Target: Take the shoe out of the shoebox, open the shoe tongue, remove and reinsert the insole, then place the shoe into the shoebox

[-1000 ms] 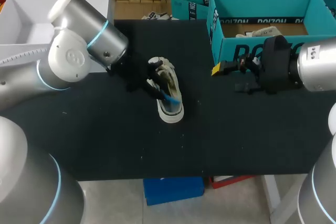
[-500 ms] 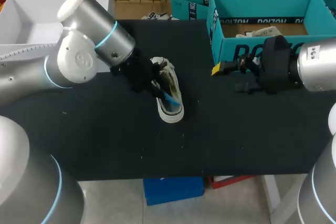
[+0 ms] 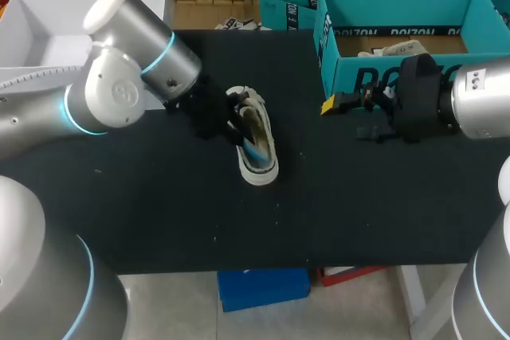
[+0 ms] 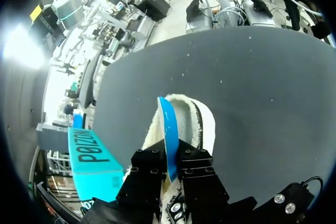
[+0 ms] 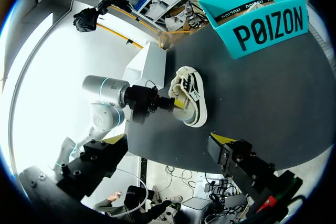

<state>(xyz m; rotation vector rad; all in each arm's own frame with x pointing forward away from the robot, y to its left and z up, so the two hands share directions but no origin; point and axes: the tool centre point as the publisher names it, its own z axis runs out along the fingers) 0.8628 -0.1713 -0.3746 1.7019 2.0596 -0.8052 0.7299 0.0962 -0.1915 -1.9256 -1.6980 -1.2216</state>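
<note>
Item 1, shoe (image 4: 203,125): pale, with dark trim, standing on its sole on the black bench (image 3: 159,212), out of the box and well to the left of it in the head view

Item 2, insole (image 4: 167,121): blue, on edge, rising partly out of the shoe's opening, its lower part inside

Item 3, shoebox (image 3: 382,77): teal, open-topped, at the bench's far right; something pale lies inside, too hidden to name

Item 4, left hand (image 4: 169,153): over the shoe's opening, both black fingers closed tight on the insole from either side; the yellow tips are hidden from the wrist view

Item 5, right hand (image 3: 345,119): just in front of the shoebox's near left corner, apart from the shoe; in the right wrist view its fingers stand wide apart with nothing between them, one yellow tip plain, the other only partly seen
</note>
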